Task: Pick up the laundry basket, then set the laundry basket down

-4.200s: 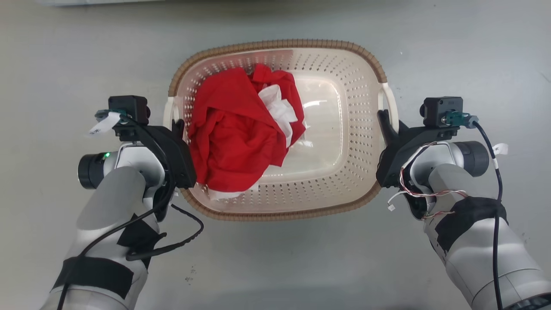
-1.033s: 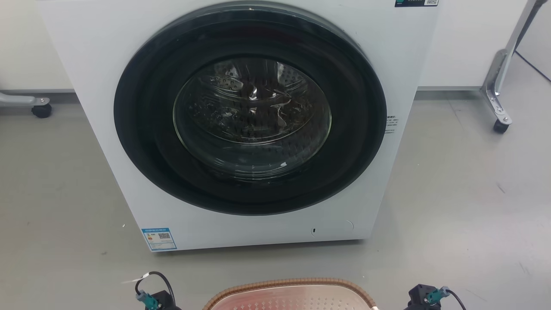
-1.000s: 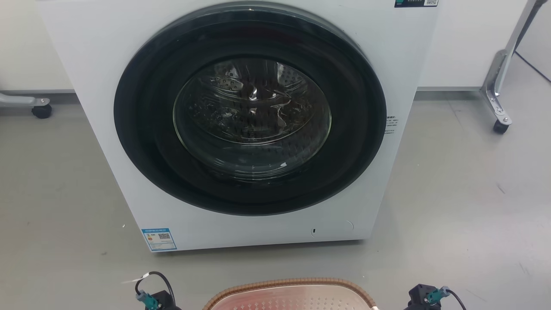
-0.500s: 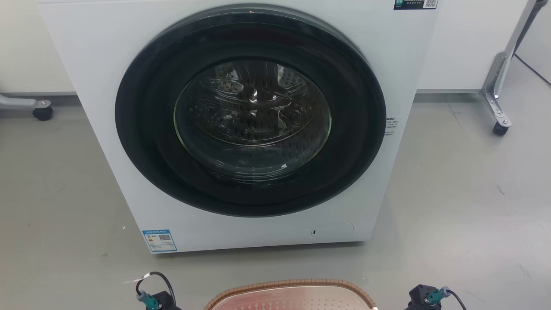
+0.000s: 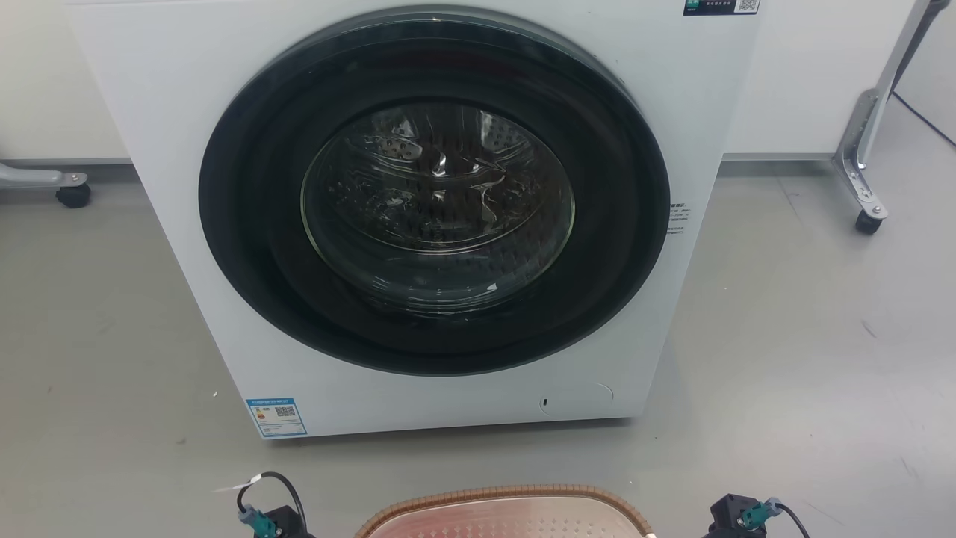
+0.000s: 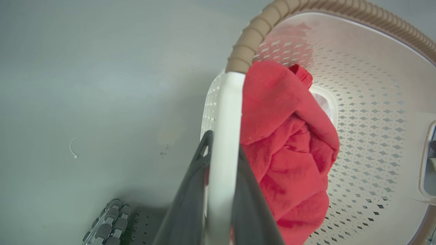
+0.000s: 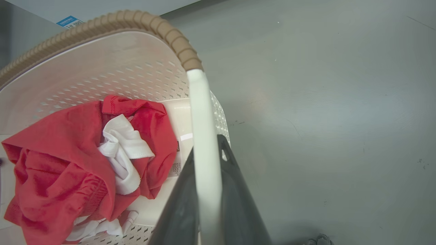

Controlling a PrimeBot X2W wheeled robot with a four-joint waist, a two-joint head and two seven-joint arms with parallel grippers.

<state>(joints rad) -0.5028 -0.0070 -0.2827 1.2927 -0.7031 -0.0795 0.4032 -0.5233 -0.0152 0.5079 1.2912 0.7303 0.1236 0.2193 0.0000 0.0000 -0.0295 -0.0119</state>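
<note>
Holding the laundry basket (image 5: 508, 512) before the washer (image 5: 187, 112), you have left gripper (image 6: 223, 146) and right gripper (image 7: 206, 146) each clamped on a handle (image 6: 224, 102). Carry step, likely; next, lower it level to the floor (image 5: 784, 336).

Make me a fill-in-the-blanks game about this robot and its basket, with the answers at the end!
1. The crumpled cloth in the laundry basket is mostly ____.
2. The left gripper and the right gripper are each shut on a white ____.
3. The big white machine standing beyond the basket is a ____.

Missing words: red; handle; washer.
</note>
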